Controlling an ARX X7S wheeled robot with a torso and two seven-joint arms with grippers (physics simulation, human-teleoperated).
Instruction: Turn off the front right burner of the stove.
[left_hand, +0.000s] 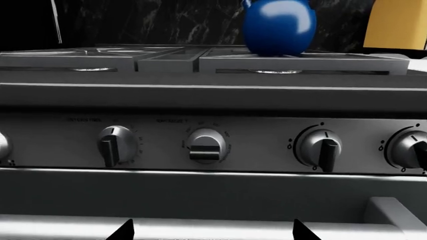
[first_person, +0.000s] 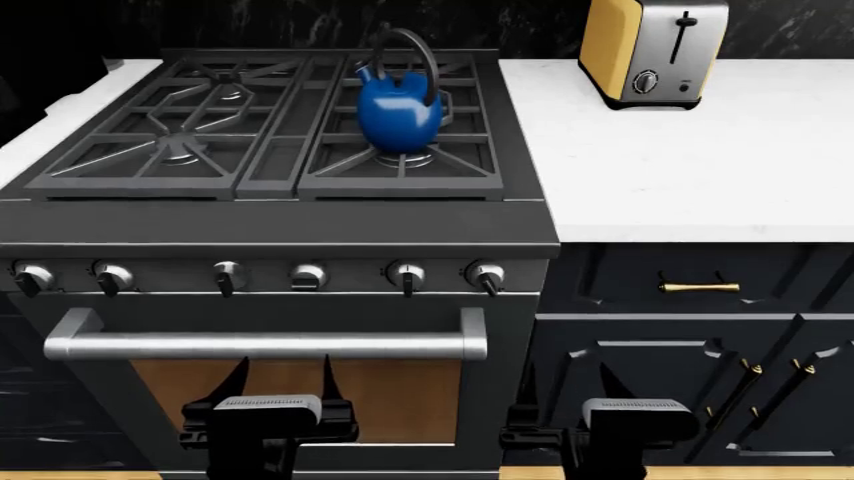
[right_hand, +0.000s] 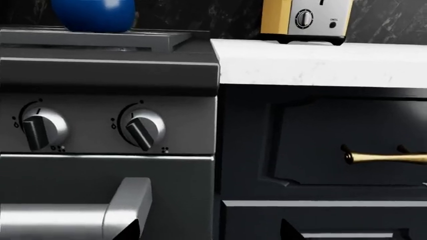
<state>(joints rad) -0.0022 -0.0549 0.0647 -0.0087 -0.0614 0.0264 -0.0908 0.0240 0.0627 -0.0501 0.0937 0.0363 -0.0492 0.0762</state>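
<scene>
- The right hand (first_person: 583, 395) hangs low in front of the dark cupboards, just right of the stove (first_person: 287, 225). Its two fingers stand wide apart and it holds nothing.
- The left hand (first_person: 283, 385) hangs low in front of the oven window. It is wide open too, and empty.
- Both hands are below the steel bar (first_person: 267, 345) and well apart from the knobs.
- The far right knob (first_person: 487, 275) is tipped off straight in the right wrist view. The one beside it looks nearly straight up. I think the tipped one runs the front right burner (first_person: 404, 160), but I cannot read the marks.
- That burner sits under the blue kettle (first_person: 398, 110), at the stove's front right. No flame shows.
- This looks like the start: no knob is touched yet.
- Next, I think the right hand must go up and in, close on that knob, and turn it straight.
- The bar sticks out below the knobs, so the hand should pass over it or round its end.
- There is open room in front of the cupboards. The white bench (first_person: 694, 160) edge is above the knob, so do not go too high.
</scene>
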